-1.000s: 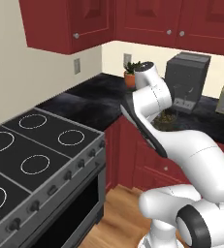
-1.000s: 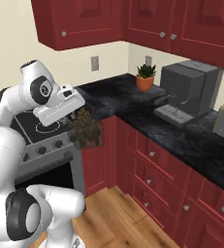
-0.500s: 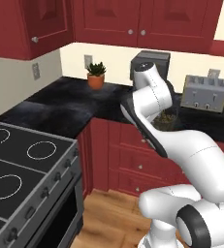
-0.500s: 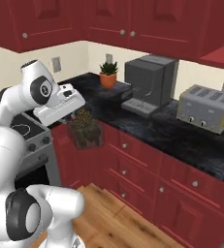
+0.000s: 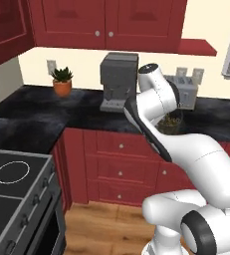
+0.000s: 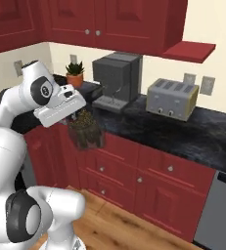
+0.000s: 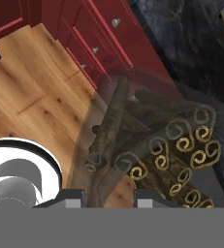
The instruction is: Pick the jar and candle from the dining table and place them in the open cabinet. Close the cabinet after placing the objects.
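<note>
One jar [image 6: 86, 131] clamped in end effector [image 7: 106, 193], held above red drawers [image 6: 148, 176] by counter [image 6: 192, 132].

A black marbled counter [image 6: 192, 132] runs over red drawer fronts [image 6: 148, 168]. On it stand a potted plant [image 5: 62, 80], a grey coffee machine [image 6: 113, 80] and a silver toaster [image 6: 172, 98], the toaster's far side apparently against the wall.

Jar [image 6: 86, 131] hangs under the hand [image 6: 80, 117], seemingly before the counter [image 6: 192, 132].
</note>
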Robot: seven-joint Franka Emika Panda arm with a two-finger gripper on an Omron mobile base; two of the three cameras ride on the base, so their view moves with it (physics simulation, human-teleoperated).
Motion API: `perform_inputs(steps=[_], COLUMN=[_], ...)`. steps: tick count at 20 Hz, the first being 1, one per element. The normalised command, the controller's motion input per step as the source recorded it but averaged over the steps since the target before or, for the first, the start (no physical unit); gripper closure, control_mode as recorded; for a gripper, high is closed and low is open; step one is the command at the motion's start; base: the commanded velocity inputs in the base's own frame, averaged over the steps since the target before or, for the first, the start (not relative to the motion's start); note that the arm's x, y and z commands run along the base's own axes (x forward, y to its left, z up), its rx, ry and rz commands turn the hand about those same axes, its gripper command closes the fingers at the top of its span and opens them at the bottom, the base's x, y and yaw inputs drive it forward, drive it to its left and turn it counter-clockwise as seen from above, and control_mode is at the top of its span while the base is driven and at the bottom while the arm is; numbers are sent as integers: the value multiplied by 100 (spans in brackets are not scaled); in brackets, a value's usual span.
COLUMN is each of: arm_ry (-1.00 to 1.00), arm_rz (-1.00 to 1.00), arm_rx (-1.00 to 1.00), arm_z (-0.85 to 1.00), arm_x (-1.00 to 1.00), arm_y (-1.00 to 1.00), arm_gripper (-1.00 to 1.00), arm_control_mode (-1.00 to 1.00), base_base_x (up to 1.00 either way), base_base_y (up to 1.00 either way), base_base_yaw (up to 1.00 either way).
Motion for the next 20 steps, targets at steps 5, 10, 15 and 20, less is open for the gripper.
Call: perform_inputs(steps=[5, 10, 15, 20], arm_ry=[0, 0, 0, 0], arm_rz=[0, 0, 0, 0], arm_rx=[0, 0, 0, 0], arm_z=[0, 0, 0, 0], arm_x=[0, 0, 0, 0], arm_y=[0, 0, 0, 0], arm_gripper=[100, 100, 100, 100], arm_control_mode=[100, 100, 100, 100], base_base_x=[0, 0, 2, 6], base_base_y=[-26, -28, -28, -27], base_base_yaw=[-38, -39, -39, -38])
